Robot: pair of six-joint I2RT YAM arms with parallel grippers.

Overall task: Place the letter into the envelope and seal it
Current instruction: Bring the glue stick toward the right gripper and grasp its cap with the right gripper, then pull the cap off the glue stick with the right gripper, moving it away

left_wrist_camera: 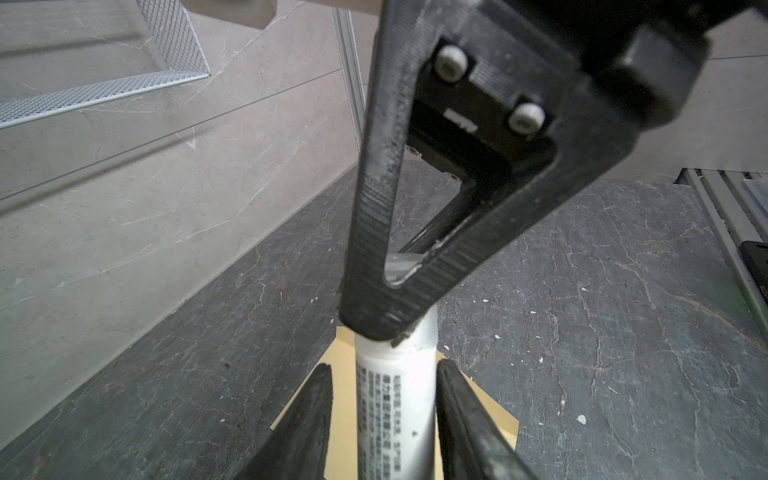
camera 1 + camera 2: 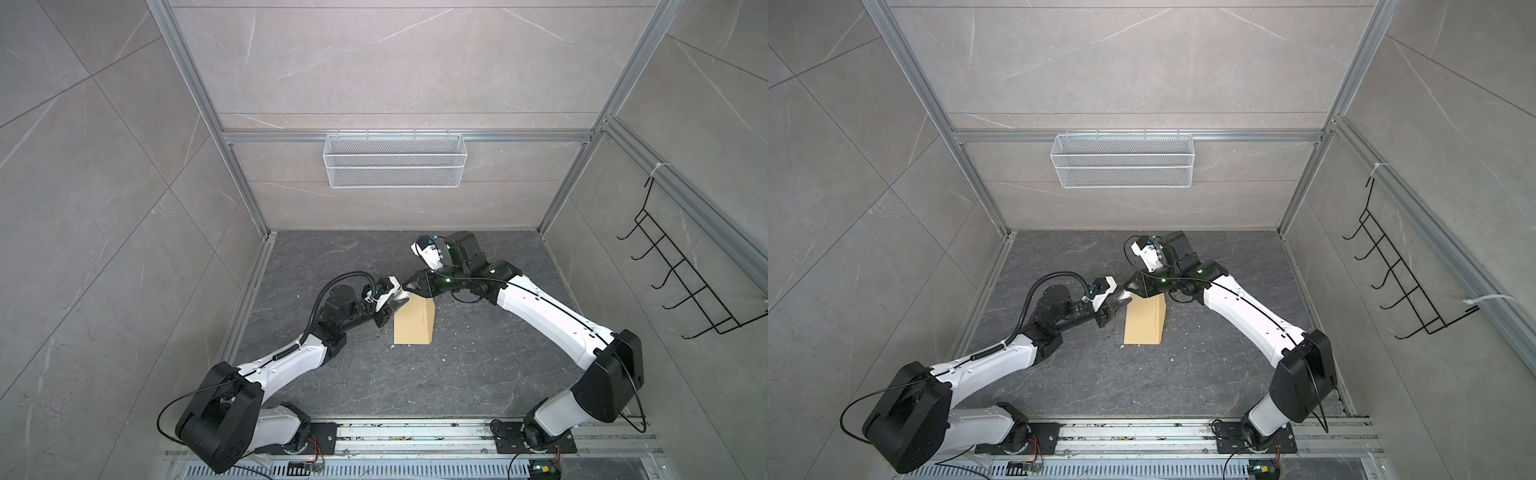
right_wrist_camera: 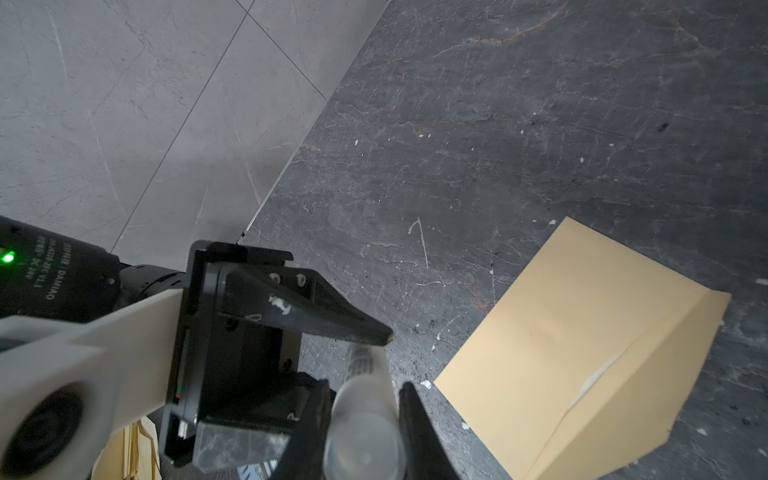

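On the back wall above the counter (image 2: 478, 374) hangs a wire basket (image 2: 395, 160). Nothing shows through its mesh, and it seems to have no part in this job.

The envelope (image 2: 413, 324) lies near the middle of the counter, its long sides running toward the back edge. A narrow strip is folded over along one long side. It is probably the flap, and it does not look pressed flat. The right wrist view shows a pale sliver at that fold, but I cannot tell whether it is paper inside or dried glue. The letter shows nowhere else, so I judge it is already inside and only the sealing is left.

Above the envelope's far corner both arms meet on a white glue stick (image 1: 397, 395) held in the air. I take this to be either a handover or a pull at the cap, done close to the flap that needs the glue. The right fingers (image 3: 419, 424) are clamped on its clear end. The left fingers (image 1: 311, 415) flank the printed barrel, but a strip of envelope shows between one finger and the barrel, so they stand apart and are not gripping.
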